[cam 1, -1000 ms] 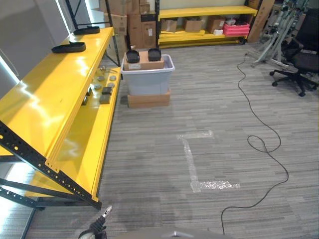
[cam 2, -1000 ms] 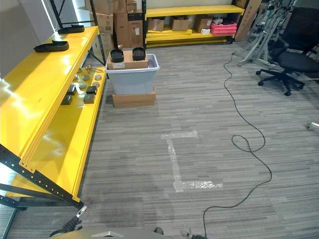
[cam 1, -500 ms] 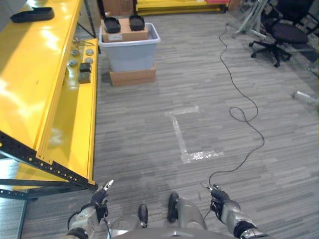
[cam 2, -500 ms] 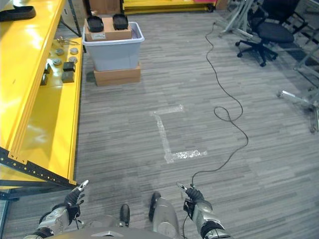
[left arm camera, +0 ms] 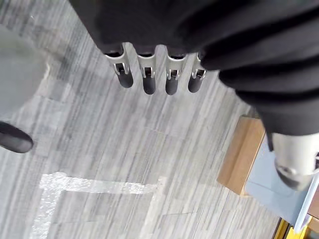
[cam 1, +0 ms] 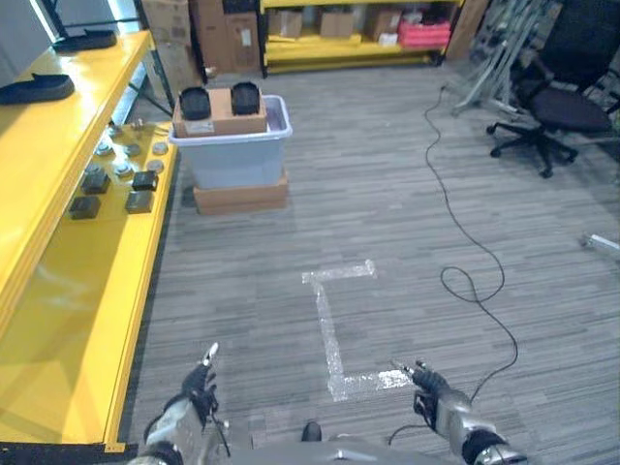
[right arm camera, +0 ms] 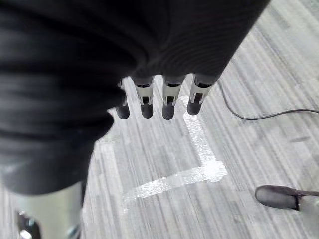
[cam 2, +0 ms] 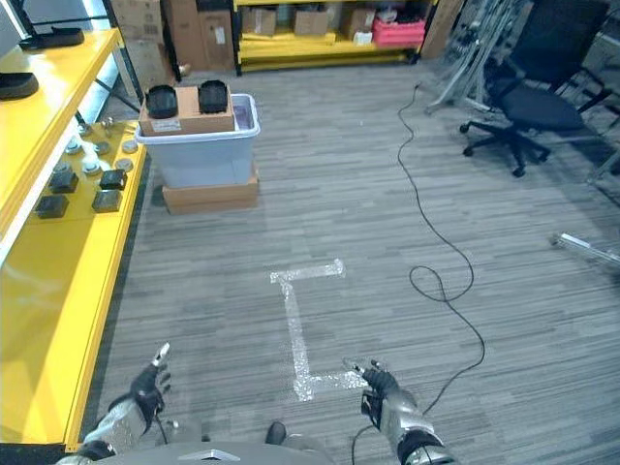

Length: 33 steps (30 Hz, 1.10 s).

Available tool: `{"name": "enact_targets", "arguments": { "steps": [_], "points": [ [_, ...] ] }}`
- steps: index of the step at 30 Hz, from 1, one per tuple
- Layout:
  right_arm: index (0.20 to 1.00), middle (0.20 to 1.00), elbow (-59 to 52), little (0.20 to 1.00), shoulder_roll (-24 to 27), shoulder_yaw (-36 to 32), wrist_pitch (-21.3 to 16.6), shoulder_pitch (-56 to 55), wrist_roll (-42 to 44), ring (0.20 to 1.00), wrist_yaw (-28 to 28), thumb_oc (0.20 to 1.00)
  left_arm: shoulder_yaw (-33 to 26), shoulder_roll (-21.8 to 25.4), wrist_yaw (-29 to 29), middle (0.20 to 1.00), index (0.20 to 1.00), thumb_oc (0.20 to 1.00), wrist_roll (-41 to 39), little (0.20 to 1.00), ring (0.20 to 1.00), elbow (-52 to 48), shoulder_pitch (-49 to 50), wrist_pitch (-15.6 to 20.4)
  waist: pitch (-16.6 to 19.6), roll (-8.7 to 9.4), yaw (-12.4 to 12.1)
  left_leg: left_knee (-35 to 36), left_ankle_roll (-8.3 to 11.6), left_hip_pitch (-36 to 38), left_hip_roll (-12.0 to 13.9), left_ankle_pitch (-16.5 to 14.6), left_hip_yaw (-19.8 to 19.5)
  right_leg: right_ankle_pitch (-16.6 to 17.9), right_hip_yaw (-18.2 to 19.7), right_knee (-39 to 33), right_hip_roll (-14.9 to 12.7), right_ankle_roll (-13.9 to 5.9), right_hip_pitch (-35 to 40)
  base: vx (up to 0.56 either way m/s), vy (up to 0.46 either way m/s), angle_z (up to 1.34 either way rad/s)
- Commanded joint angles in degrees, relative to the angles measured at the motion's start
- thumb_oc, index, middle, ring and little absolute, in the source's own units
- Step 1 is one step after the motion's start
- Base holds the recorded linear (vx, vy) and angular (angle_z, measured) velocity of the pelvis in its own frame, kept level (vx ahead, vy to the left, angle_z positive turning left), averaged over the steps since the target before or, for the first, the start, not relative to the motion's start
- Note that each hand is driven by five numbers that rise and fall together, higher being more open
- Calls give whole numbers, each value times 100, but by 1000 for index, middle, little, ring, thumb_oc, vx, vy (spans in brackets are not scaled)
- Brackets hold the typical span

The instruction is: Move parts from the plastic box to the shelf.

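A grey plastic box [cam 1: 232, 155] stands on a flat cardboard box across the floor, with two black parts [cam 1: 196, 101] and a brown carton on top. The yellow shelf [cam 1: 68, 291] runs along the left, with several small dark and round parts [cam 1: 139, 201] on its lower level. My left hand [cam 1: 199, 386] hangs low at the bottom left, fingers straight, holding nothing. My right hand [cam 1: 433, 387] hangs low at the bottom right, fingers straight and empty. Both wrist views show straight fingers [left arm camera: 144, 79] over grey carpet.
White tape [cam 1: 329, 329] marks a C on the carpet ahead. A black office chair [cam 1: 542, 107] stands at the far right. More yellow racking with cartons [cam 1: 339, 24] lines the back wall. Black trays [cam 1: 34, 89] lie on the shelf's upper level.
The camera view has shifted, so the box and shelf appear in different places. Both hands still hang low and empty.
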State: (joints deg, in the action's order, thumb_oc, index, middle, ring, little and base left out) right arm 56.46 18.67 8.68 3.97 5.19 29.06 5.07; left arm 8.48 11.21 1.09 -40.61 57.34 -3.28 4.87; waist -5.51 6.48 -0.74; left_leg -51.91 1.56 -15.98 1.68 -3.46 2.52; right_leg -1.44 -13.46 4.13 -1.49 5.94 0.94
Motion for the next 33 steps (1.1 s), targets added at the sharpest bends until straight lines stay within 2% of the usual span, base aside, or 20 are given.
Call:
{"name": "enact_targets", "arguments": {
  "steps": [1, 3, 4, 5, 7, 8, 11, 12, 13, 14, 16, 18, 21, 22, 24, 26, 29, 30, 33],
  "points": [
    [1000, 1000, 16, 1000, 306, -99, -1, -240, 138, 1000, 130, 1000, -53, 131, 146, 1000, 1000, 1000, -359, 1000, 1000, -146, -167, 178, -368, -184, -74, 1998, -194, 517, -35, 427, 326, 650, 52, -353, -150, -657, -138, 313, 0, 17],
    [1000, 1000, 53, 1000, 274, -68, -11, -217, 35, 1000, 142, 1000, -155, 143, 198, 1000, 1000, 1000, -444, 1000, 1000, -134, -162, 223, -410, -273, -157, 2947, -147, 399, -187, 595, 469, 529, 124, -392, -57, -698, 56, 396, 73, -13],
    [1000, 1000, 35, 1000, 256, -17, 34, -210, 36, 1000, 171, 1000, -209, 148, 235, 1000, 1000, 1000, -523, 1000, 1000, -128, -148, 250, -389, -374, -219, 3655, -88, 298, -247, 791, 462, 460, 195, -384, 27, -722, 138, 319, 104, -19],
    [1000, 1000, 27, 1000, 251, -5, 50, -211, 33, 1000, 173, 1000, -220, 150, 256, 1000, 1000, 1000, -546, 1000, 1000, -136, -139, 258, -396, -394, -239, 3819, -71, 303, -263, 852, 461, 438, 216, -378, 37, -729, 175, 392, 125, -34],
    [1000, 1000, -70, 1000, 232, 70, 69, -246, -48, 1000, 214, 1000, -328, 153, 284, 1000, 1000, 1000, -629, 1000, 1000, -176, -62, 302, -404, -583, -370, 4695, 70, 90, -206, 1405, 440, 310, 336, -340, 182, -715, 375, 512, 134, -65],
    [1000, 1000, -176, 1000, 235, 122, 33, -325, -49, 1000, 206, 1000, -438, 160, 304, 1000, 1000, 1000, -675, 1000, 1000, -264, 51, 345, -461, -673, -494, 5224, 162, -101, -126, 1773, 465, 100, 415, -231, 235, -693, 662, 783, 191, -71],
    [1000, 1000, -619, 1000, 319, 137, 63, -522, -110, 1000, 127, 1000, -815, 183, 239, 1000, 1000, 1000, -680, 1000, 1000, -460, 337, 436, -534, -745, -646, 5128, 248, -485, 107, 1993, 668, -383, 376, 56, 175, -696, 1123, 673, 211, -48],
    [1000, 1000, -691, 1000, 338, 144, 69, -528, -119, 1000, 115, 1000, -857, 209, 219, 1000, 1000, 1000, -666, 1000, 1000, -497, 373, 447, -501, -734, -655, 5123, 199, -414, 107, 1829, 797, -482, 365, 102, 115, -741, 1185, 817, 371, -52],
    [1000, 1000, -757, 1000, 280, 75, 40, -489, -110, 1000, 78, 1000, -948, 237, 363, 1000, 1000, 1000, -614, 1000, 1000, -592, 440, 497, -353, -643, -771, 4803, -7, -271, -93, 1590, 653, -627, 429, 259, -186, -902, 1464, 991, 514, -52],
    [1000, 1000, -755, 1000, 145, 65, -14, -400, 31, 1000, 77, 1000, -905, 323, 370, 1000, 1000, 1000, -579, 1000, 1000, -525, 342, 481, -180, -550, -874, 4648, -309, -61, -469, 1301, 501, -139, 294, 793, -559, -1158, 1449, 989, 540, -49],
    [1000, 1000, -892, 1000, 23, 92, -71, -404, 13, 1000, 111, 1000, -802, 349, 356, 1000, 1000, 1000, -426, 1000, 1000, -554, 253, 421, -64, -566, -904, 4726, -554, 167, -756, 1130, 390, 543, 241, 1769, -892, -1274, 1163, 511, 367, -71],
    [1000, 1000, -1087, 1000, -48, 184, -15, -394, 31, 1000, 256, 1000, -640, 331, 472, 1000, 1000, 1000, -398, 1000, 1000, -645, 215, 372, 0, -697, -893, 4798, -690, 362, -836, 1010, 323, 980, 264, 2651, -1020, -1269, 755, 313, 268, 2],
    [1000, 1000, -1243, 1000, -90, 319, 65, -341, 112, 1000, 353, 1000, -515, 297, 586, 1000, 1000, 1000, -453, 1000, 1000, -689, 200, 450, -28, -748, -840, 4940, -764, 606, -890, 903, 278, 950, 214, 3013, -1038, -1217, 213, 259, 137, 44],
    [1000, 1000, -1454, 1000, -95, 432, 136, -324, 55, 1000, 312, 1000, -464, 258, 618, 1000, 1000, 1000, -432, 1000, 1000, -766, 211, 490, -115, -812, -734, 5100, -750, 991, -875, 817, 185, 689, -19, 2632, -831, -1104, -332, 326, 13, 42],
    [1000, 1000, -1541, 1000, -70, 475, 165, -323, 66, 1000, 273, 1000, -468, 252, 612, 1000, 1000, 1000, -393, 1000, 1000, -792, 218, 467, -168, -809, -655, 5153, -726, 1232, -861, 750, 110, 665, -124, 2233, -680, -1084, -627, 309, -70, 57],
    [1000, 1000, -1606, 1000, 24, 502, 171, -310, 109, 1000, 156, 1000, -457, 253, 556, 1000, 1000, 1000, -302, 1000, 1000, -823, 241, 438, -272, -710, -472, 5189, -687, 1597, -901, 522, -96, 828, -165, 1205, -512, -1150, -1011, 374, -158, 13],
    [1000, 1000, -1597, 1000, 123, 424, 138, -322, 77, 1000, -66, 1000, -420, 251, 440, 1000, 1000, 1000, -144, 1000, 1000, -835, 280, 458, -358, -519, -274, 5088, -698, 1863, -1064, 106, -370, 1343, 49, -12, -586, -1391, -1347, 435, -187, -25],
    [1000, 1000, -1638, 1000, 156, 350, 135, -370, 73, 1000, -132, 1000, -372, 274, 364, 1000, 1000, 1000, -190, 1000, 1000, -855, 317, 451, -389, -471, -170, 5022, -712, 1997, -1080, -97, -566, 1516, 233, -534, -654, -1468, -1530, 453, -197, 41],
    [1000, 1000, -1649, 1000, 147, 188, 89, -460, 20, 1000, -230, 1000, -309, 283, 164, 1000, 1000, 1000, -35, 1000, 1000, -827, 387, 495, -454, -538, -57, 4924, -700, 2255, -912, -345, -799, 1579, 425, -781, -699, -1470, -1747, 471, -222, 93]
  ]
}}
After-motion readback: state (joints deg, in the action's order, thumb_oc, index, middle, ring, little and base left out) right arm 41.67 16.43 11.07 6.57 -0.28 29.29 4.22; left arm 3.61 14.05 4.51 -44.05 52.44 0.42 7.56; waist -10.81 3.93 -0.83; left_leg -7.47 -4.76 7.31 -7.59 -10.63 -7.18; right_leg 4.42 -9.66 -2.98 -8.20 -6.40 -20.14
